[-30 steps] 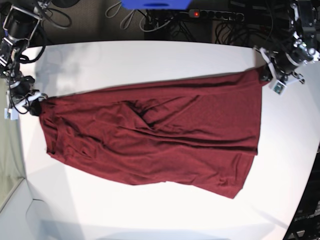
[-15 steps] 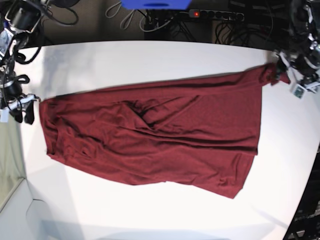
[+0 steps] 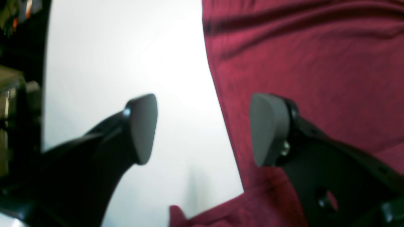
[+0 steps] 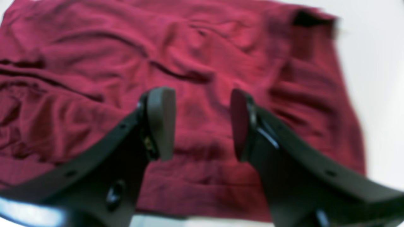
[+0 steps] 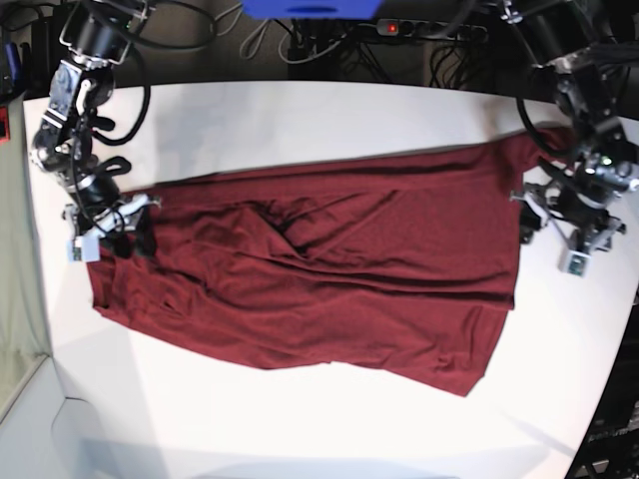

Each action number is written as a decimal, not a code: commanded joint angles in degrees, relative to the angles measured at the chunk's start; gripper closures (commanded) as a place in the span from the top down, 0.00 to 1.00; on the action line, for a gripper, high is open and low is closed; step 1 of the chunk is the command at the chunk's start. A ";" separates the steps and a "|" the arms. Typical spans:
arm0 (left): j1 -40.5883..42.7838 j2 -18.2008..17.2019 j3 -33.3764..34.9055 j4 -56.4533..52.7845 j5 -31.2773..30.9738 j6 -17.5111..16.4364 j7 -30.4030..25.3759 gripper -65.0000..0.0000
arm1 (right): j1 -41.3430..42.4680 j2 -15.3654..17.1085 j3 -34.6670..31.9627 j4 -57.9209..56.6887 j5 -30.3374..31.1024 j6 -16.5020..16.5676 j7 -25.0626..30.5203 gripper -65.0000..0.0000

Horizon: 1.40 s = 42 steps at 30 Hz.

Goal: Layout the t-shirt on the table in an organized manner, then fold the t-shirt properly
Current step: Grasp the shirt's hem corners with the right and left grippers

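The dark maroon t-shirt (image 5: 310,269) lies spread and wrinkled across the white table (image 5: 300,120), long side running left to right. My left gripper (image 5: 547,232) is open at the shirt's right edge. In the left wrist view (image 3: 203,129) one finger hangs over bare table (image 3: 126,47) and the other over the fabric (image 3: 300,47). My right gripper (image 5: 128,242) is open over the shirt's left end. In the right wrist view (image 4: 200,123) both fingers hang above wrinkled fabric (image 4: 221,47). Neither gripper holds anything.
A power strip with a red light (image 5: 424,30), cables and a blue object (image 5: 310,8) lie behind the table's far edge. The table's dark edge curves in at the right (image 5: 599,419). White tabletop shows in front of the shirt (image 5: 250,419).
Both grippers were at the shirt's far corners a second ago, then came away. They now hang open nearer the front, over the shirt's left end and right edge. The shirt lies almost unchanged.
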<state>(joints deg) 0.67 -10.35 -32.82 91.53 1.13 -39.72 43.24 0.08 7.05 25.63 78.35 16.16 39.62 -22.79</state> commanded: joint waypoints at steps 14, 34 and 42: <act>0.61 3.18 11.06 -10.34 2.35 -0.28 -0.91 0.68 | -3.11 -1.82 -2.37 -0.41 0.85 0.38 1.20 0.03; 0.70 -7.45 10.44 -21.94 1.91 -0.28 -10.06 0.68 | -12.69 5.83 -1.50 0.29 0.94 0.38 1.73 0.02; 0.87 -7.45 10.44 -21.59 2.26 -0.28 -10.06 0.68 | -13.40 8.56 2.37 1.08 0.94 0.38 1.73 0.02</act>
<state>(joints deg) 0.78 -16.99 -22.39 70.28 -2.22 -40.77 27.79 -13.37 14.57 27.49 78.50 16.78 40.23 -21.61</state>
